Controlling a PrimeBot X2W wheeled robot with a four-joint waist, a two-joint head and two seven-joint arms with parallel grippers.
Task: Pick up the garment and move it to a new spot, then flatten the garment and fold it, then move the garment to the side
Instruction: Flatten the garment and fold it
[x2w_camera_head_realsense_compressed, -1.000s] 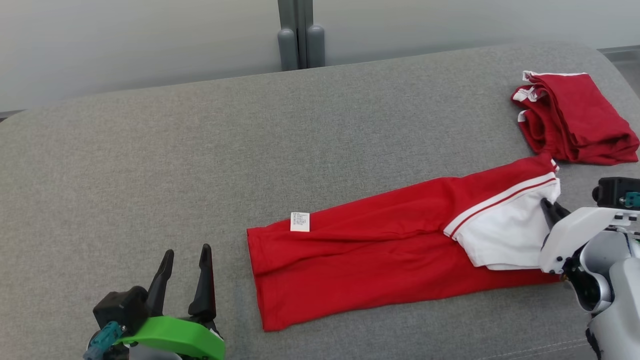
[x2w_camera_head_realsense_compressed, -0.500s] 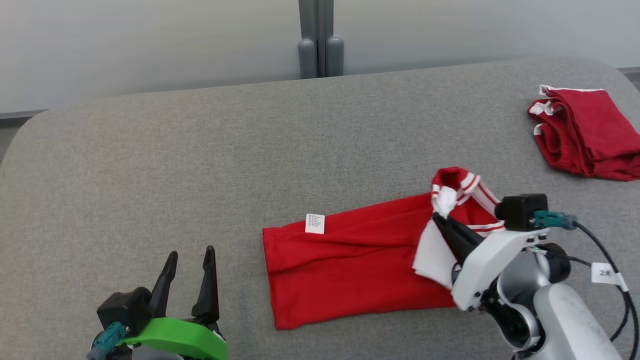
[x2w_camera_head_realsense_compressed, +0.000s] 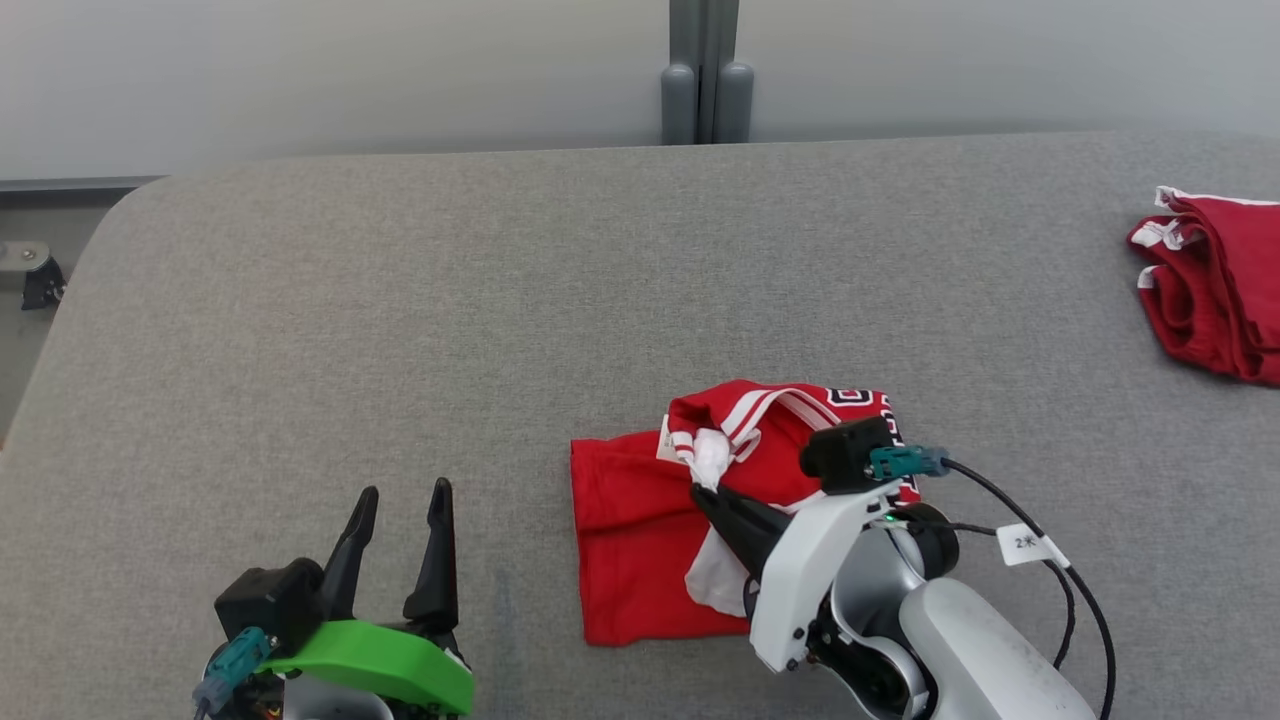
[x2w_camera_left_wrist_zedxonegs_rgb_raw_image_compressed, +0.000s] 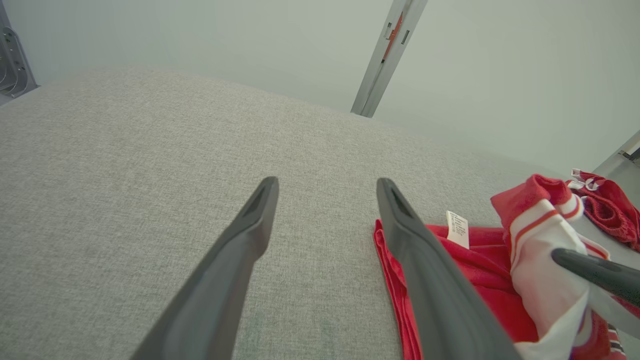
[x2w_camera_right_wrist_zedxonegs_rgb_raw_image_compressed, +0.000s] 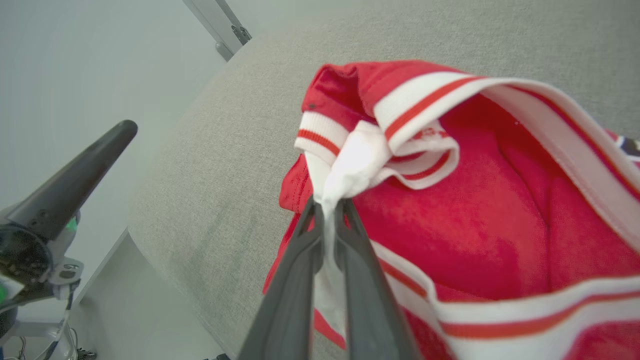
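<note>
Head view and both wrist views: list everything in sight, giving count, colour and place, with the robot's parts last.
Red garment with white striped trim: one, red and white, near the front of the surface, one end lifted and doubled back over the rest.
White care label: one, white, on that garment's far edge.
Folded red garment: one, red with white trim, at the surface's right edge.
Grey fabric-covered padded surface: one, grey, under both garments.
Grey post: one, grey, behind the surface against the pale wall.
Left gripper: one, dark fingers with a green cover, lower left, open, touching nothing.
Right gripper: one, dark fingers with a white housing, shut on the garment's white fabric.
</note>
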